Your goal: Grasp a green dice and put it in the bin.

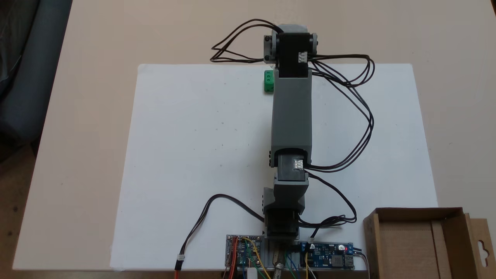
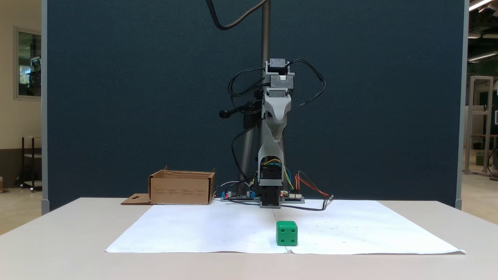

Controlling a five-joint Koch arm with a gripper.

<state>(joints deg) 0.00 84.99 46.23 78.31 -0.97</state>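
Note:
The green dice [image 2: 287,233] lies on the white paper [image 2: 194,229] near its front edge in a fixed view. From above, the green dice [image 1: 268,81] sits close to the paper's far edge, partly covered by the raised arm [image 1: 291,112]. The gripper [image 2: 271,146] hangs high above the table, a little farther from the base than the dice and not touching it. Its jaws line up with the arm, so their state does not show. The bin [image 1: 416,217], a brown cardboard box, stands beside the arm's base. The bin [image 2: 182,188] appears left of the base in the front-facing fixed view.
Circuit boards [image 1: 245,250] and loose black cables [image 1: 360,116] lie around the arm's base and along its right side. The paper sheet [image 1: 193,155] covers most of the beige table [image 1: 89,116]. A dark partition [image 2: 116,97] stands behind the table.

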